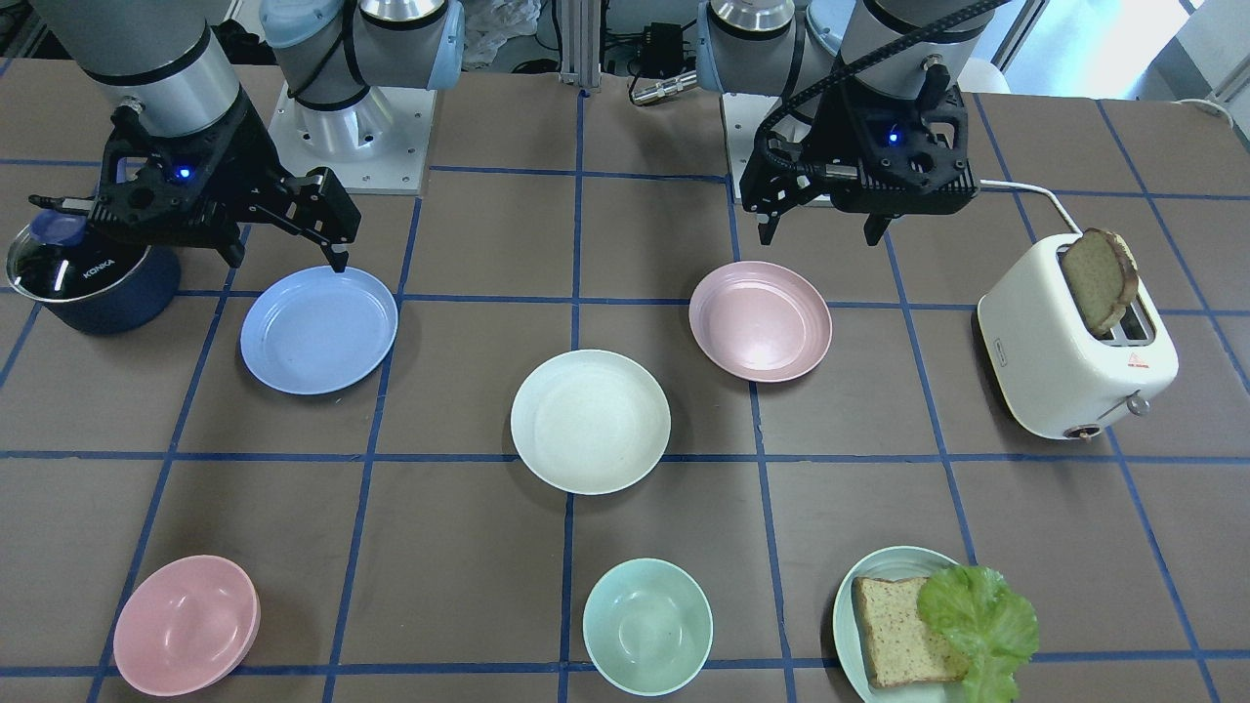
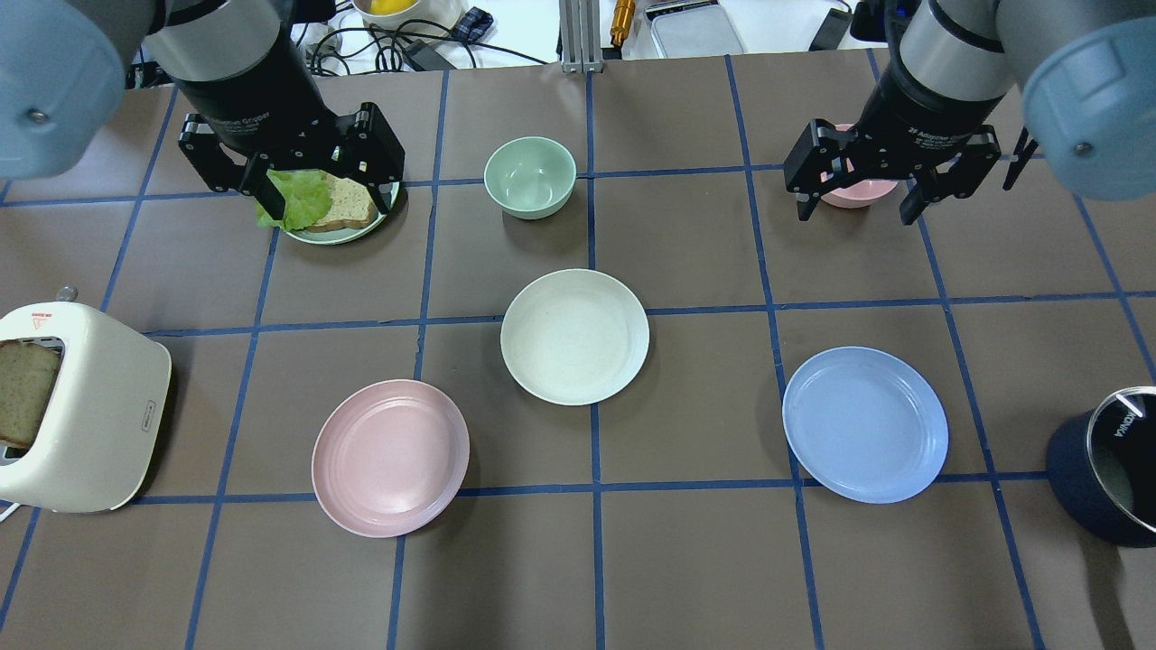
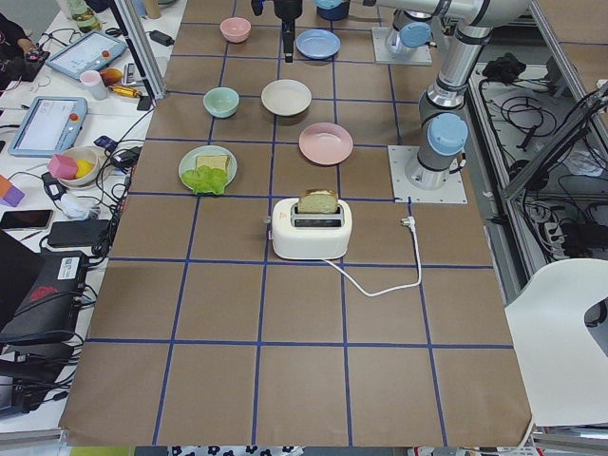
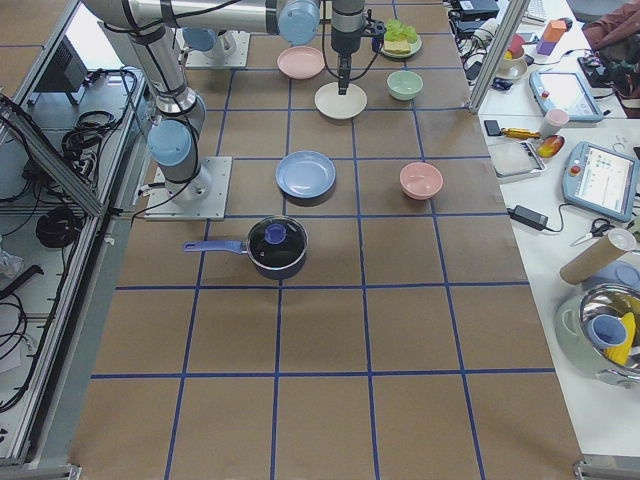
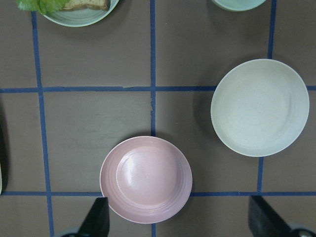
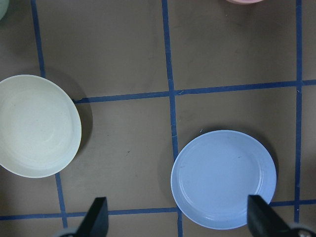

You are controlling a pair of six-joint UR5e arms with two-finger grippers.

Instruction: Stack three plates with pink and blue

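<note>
Both hands spread wide & empty: left hand hovers high by the matte pale pink round plate, right hand by the matte light blue round plate, cream-white round plate betw. them, all apart, nothing stacked yet. Best bet: pinch a rim edge-on, carry level, centre before release. Brown counter w/ blue tape grid; white toaster at left end, dark pot at right.
</note>
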